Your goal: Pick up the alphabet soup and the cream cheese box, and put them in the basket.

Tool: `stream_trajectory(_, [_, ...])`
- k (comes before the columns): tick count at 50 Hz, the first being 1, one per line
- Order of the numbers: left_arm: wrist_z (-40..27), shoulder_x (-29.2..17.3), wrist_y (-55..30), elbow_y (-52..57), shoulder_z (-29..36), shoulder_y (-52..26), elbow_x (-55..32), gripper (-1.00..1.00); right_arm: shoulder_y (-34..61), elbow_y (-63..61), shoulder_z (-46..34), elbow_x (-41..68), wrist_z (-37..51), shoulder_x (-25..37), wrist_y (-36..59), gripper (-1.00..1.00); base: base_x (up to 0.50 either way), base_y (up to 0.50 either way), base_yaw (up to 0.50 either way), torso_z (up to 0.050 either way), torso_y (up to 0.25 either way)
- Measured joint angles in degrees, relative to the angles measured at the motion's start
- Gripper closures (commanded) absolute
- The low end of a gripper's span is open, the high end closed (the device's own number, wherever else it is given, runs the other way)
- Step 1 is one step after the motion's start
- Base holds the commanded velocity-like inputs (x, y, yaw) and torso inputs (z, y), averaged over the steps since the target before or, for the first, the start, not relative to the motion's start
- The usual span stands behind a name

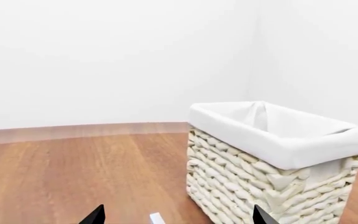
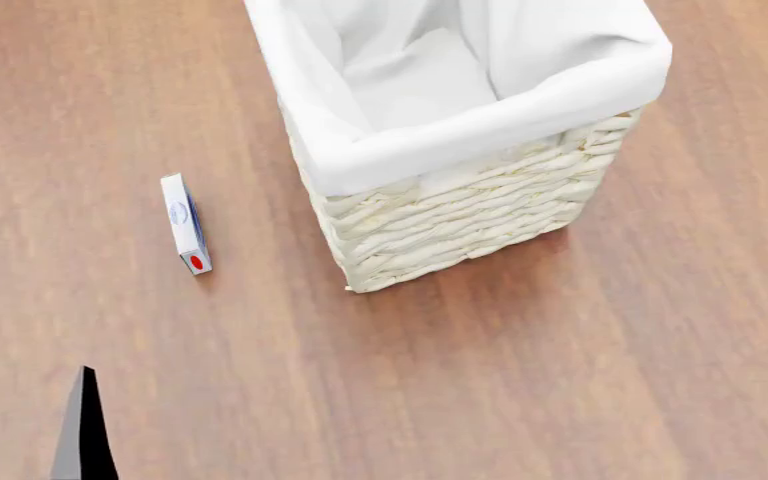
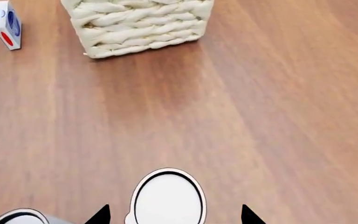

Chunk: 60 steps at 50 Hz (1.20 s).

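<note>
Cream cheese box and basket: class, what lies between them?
Nothing: only bare wooden floor separates the box from the basket, clearest in the head view.

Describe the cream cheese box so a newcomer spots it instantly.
Find the big wicker basket with its white liner. On the wooden floor to its left, apart from it, stands the cream cheese box: thin, white, on edge, blue print, red oval spot.

Cream cheese box (image 2: 185, 222) on edge, near wicker basket (image 2: 464, 215); basket upright, liner empty.
</note>
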Motion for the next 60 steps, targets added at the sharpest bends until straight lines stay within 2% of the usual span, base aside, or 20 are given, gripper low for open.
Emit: stream_trajectory(60, [-1.5, -1.0, -0.5, 0.2, 0.1, -0.5, 0.1, -1.00, 2.4, 11.4, -0.1, 2.9, -7.5, -5.9, -1.7, -1.00, 0.00, 0.00, 0.00, 0.000, 0.000])
